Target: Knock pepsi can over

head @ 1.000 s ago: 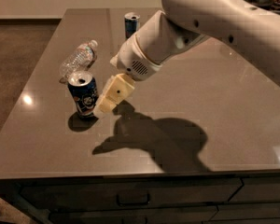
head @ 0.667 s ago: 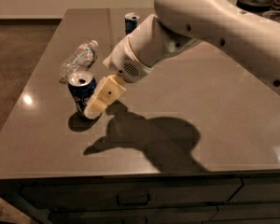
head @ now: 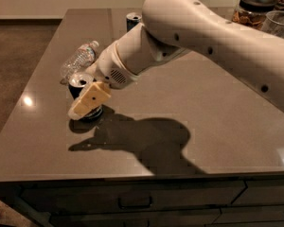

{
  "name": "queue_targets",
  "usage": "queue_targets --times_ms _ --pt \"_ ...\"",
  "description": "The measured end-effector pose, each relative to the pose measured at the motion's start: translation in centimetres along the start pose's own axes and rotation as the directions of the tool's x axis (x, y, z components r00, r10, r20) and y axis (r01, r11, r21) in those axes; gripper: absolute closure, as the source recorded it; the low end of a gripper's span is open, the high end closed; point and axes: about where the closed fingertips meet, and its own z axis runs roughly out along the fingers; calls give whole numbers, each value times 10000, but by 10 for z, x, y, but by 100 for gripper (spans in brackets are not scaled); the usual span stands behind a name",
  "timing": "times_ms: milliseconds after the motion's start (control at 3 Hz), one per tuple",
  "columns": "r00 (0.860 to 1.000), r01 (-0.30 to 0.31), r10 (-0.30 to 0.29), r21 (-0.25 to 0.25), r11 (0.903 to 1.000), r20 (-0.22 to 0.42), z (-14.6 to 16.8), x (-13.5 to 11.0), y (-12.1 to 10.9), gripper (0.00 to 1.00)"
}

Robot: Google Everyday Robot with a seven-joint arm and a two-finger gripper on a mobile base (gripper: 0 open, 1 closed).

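Observation:
The pepsi can (head: 78, 82) stands upright near the left side of the dark table (head: 227, 112). Only its silver top and a bit of its dark blue side show. My gripper (head: 88, 100) is low over the table and overlaps the can's front right side, hiding most of its body. It appears to be against the can. My white arm reaches in from the upper right.
A clear plastic water bottle (head: 78, 58) lies on its side just behind the pepsi can. A taller slim can (head: 132, 20) stands at the table's far edge. A jar with a black lid (head: 254, 6) and a glass container (head: 280, 24) stand at the back right.
My gripper has moved left and now overlaps the pepsi can, where before it was beside it. The can still stands upright in the same spot.

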Motion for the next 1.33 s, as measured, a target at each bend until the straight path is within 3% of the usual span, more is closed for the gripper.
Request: queue_targets --times_ms 667,1000,1333 --pt "9995 310 -309 -213 9993 35 -1 -11 -1 72" --pt "9953 706 -698 88 9975 -664 -28 -15 -18 95" --pt "9786 1235 -1111 630 9903 -1732 -69 -5 -44 100"
